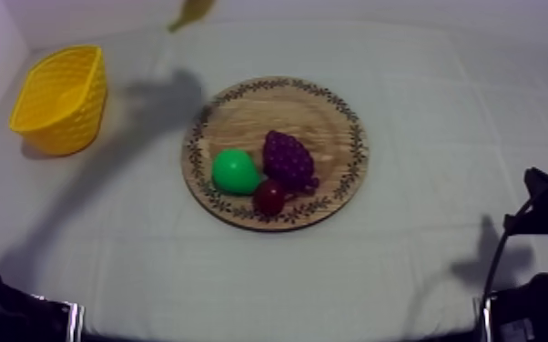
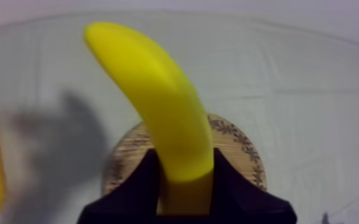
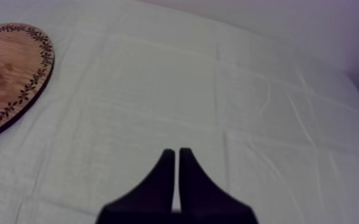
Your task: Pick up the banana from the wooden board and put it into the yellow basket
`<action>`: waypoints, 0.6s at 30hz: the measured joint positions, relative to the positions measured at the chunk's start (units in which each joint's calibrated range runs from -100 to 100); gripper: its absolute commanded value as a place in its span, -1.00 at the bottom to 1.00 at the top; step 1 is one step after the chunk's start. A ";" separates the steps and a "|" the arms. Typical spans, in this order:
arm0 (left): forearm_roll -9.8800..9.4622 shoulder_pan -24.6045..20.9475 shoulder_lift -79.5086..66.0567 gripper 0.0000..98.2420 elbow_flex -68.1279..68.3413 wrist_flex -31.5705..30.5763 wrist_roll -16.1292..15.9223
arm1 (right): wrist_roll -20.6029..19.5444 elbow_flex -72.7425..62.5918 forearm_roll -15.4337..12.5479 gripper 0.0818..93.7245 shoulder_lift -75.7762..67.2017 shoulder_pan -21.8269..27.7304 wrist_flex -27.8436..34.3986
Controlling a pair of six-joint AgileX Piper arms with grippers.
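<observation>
Banana (image 2: 164, 113) is clamped by one end in my left claw (image 2: 185, 173), at the top edge of the top view. Held so far off-centre, it could pivot and slip out short of the yellow basket (image 1: 59, 100), upper left. My right claw (image 3: 176, 156) has its fingers together. One each: banana, basket, wooden board (image 1: 332, 127), pear (image 1: 234, 171), grape bunch (image 1: 288, 158), small red fruit (image 1: 268, 196).

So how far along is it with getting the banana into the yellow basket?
Done: the banana is off the wooden board, held up in the left pincer. In hand: the carry; it is not over the yellow basket yet. Left: move across and drop it in. The right pincer sits shut, idle.
</observation>
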 measured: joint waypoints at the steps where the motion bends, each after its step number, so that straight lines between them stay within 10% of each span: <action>1: -0.50 -0.76 -1.52 -0.80 0.86 0.16 -0.15 | 0.00 0.00 0.00 -0.99 0.00 0.00 0.00; 18: -3.04 -16.64 -6.66 -0.81 16.34 -6.32 -3.75 | 0.00 0.00 0.00 -0.99 0.00 0.00 0.08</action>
